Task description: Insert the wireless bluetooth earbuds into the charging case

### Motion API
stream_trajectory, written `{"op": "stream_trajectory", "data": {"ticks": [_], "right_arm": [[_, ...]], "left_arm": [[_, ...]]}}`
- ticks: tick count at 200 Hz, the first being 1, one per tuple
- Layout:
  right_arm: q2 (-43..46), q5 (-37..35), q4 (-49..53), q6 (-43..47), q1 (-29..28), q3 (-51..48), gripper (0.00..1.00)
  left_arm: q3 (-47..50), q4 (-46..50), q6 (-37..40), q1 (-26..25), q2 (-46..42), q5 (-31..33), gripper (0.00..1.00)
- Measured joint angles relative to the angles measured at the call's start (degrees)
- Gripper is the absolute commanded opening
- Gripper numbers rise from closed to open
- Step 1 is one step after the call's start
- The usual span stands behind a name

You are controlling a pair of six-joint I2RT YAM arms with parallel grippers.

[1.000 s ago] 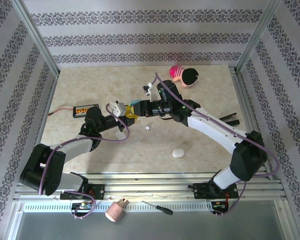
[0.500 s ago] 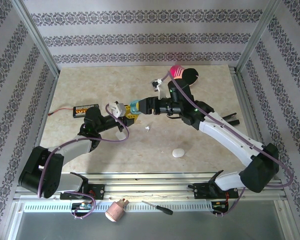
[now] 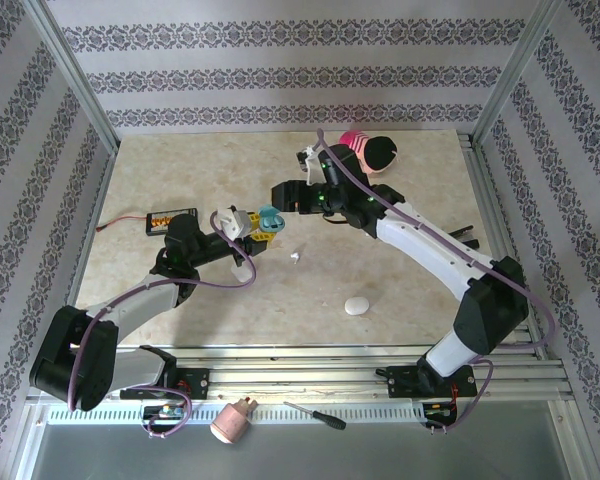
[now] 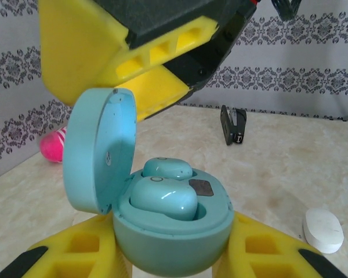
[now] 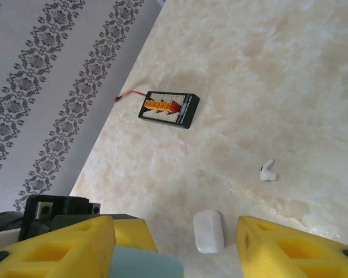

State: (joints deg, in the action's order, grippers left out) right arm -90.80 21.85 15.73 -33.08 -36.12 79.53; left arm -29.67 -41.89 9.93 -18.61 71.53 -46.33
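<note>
Left tool grasps open blue charging case, two blue earbuds inside. Right tool released. Worktop: one white case, one white earbud.

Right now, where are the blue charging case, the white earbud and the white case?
blue charging case [image 4: 175, 238]: left wrist view, front of body.
white earbud [image 5: 267, 172]: right wrist view, its middle.
white case [image 5: 207, 231]: right wrist view, top face.

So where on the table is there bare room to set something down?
Bare: the far-left stretch behind the board, and the near strip between the white case and the rail. Crowded: the middle, where the blue case is held, with a white earbud on its near side.
</note>
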Motion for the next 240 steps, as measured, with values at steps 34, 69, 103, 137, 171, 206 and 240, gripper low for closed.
{"op": "stream_trajectory", "data": {"ticks": [34, 69, 103, 137, 171, 206, 240], "right_arm": [[0.7, 0.22, -0.09, 0.0, 0.0, -1.01, 0.58], [3.65, 0.48, -0.02, -0.37, -0.02, -4.48, 0.59], [6.71, 3.17, -3.1, -4.85, 0.02, -7.15, 0.59], [8.83, 9.29, -12.48, -14.34, 0.79, -12.94, 0.58], [8.85, 13.55, -23.45, -25.18, 1.53, -19.63, 0.58], [8.81, 15.74, -31.21, -32.52, 1.51, -21.97, 0.51], [8.81, 16.48, -35.23, -36.04, 1.9, -22.56, 0.38]], "left_arm": [[0.0, -0.31, -1.2, -0.09, 0.0, 1.46, 0.23], [0.0, -2.27, -2.95, -0.09, 0.22, 3.08, 0.21], [-0.22, -3.98, -4.46, -0.11, 0.81, 3.76, 0.21], [-0.5, -7.56, -6.86, -0.2, 2.19, 4.59, 0.21], [-1.11, -10.6, -8.96, -1.11, 4.04, 4.81, 0.21], [-2.03, -13.73, -10.69, -2.08, 4.72, 4.85, 0.22], [-2.6, -16.57, -11.96, -2.08, 4.72, 5.09, 0.22]]}}
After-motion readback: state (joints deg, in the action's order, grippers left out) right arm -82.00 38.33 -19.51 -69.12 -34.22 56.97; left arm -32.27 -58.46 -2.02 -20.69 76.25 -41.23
